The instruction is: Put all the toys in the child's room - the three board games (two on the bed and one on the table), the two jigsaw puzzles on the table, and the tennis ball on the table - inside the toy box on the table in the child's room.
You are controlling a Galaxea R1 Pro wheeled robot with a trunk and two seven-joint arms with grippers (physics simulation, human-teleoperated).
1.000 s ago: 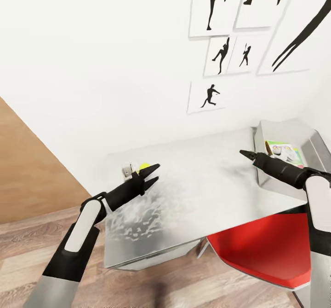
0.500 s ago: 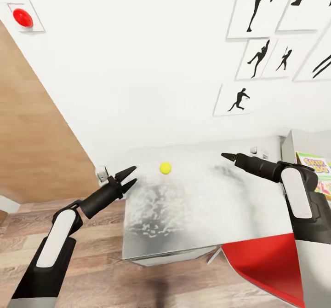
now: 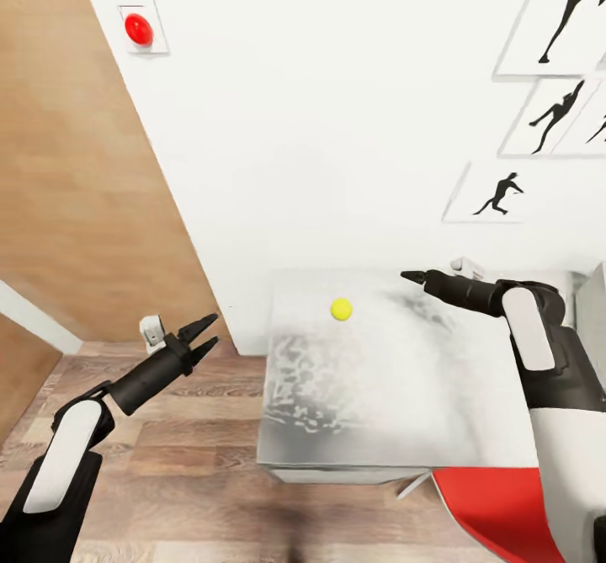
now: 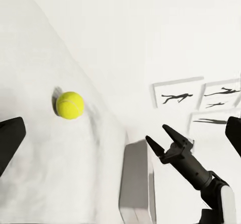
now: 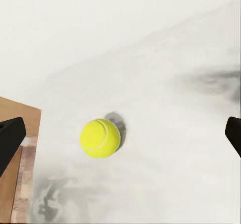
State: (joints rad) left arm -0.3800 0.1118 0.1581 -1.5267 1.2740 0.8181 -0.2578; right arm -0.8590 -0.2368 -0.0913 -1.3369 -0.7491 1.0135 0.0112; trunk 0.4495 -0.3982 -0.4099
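Here, the light, roll-prone tennis ball (image 3: 341, 309) lies on the surface (image 3: 404, 403), best pinched across its middle by the spread, empty right tool (image 3: 407, 276).

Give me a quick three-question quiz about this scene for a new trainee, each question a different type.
1. True or false: the tennis ball rests on the table, touching neither end effector.
2. Multiple choice: the left end effector hangs over A) the table top, B) the wood floor beside the table, C) a toy box.
3. Fill in: the right end effector has its fingers ____.

Key: 1 true. 2 B. 3 open; the left wrist view shows them spread apart.
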